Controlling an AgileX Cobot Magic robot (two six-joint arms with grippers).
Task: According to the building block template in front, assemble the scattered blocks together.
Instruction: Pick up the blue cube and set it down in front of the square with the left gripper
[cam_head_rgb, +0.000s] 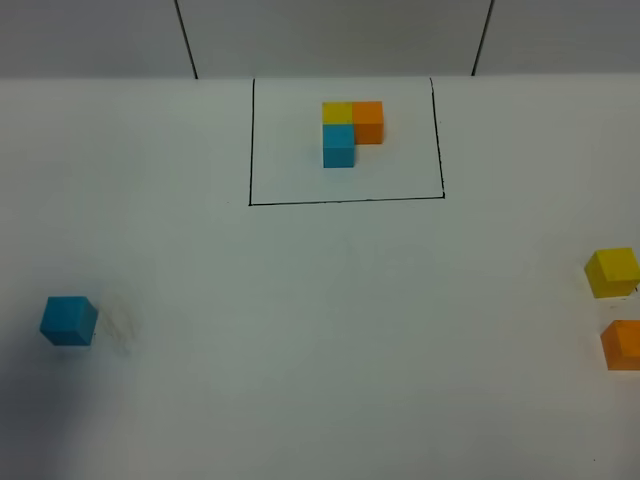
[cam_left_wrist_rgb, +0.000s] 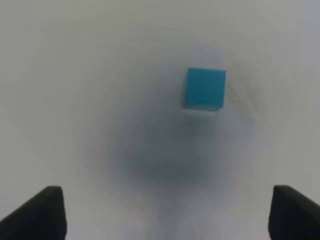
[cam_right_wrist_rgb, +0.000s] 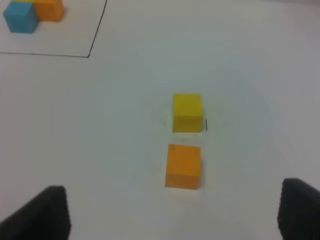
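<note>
At tabletop (cam_head_rgb: 300, 350) left side, left pincer (cam_left_wrist_rgb: 167, 212) spread, empty, short of light blue cube (cam_left_wrist_rgb: 205, 89); right pincer (cam_right_wrist_rgb: 175, 212) spread too. Approach step; next: advance, straddle cube, close.

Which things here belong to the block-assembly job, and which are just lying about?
Job:
- framed template trio
- loose blue cube
- loose yellow cube
- loose orange cube

Not job:
- white table
- dark lines on the back wall
</note>
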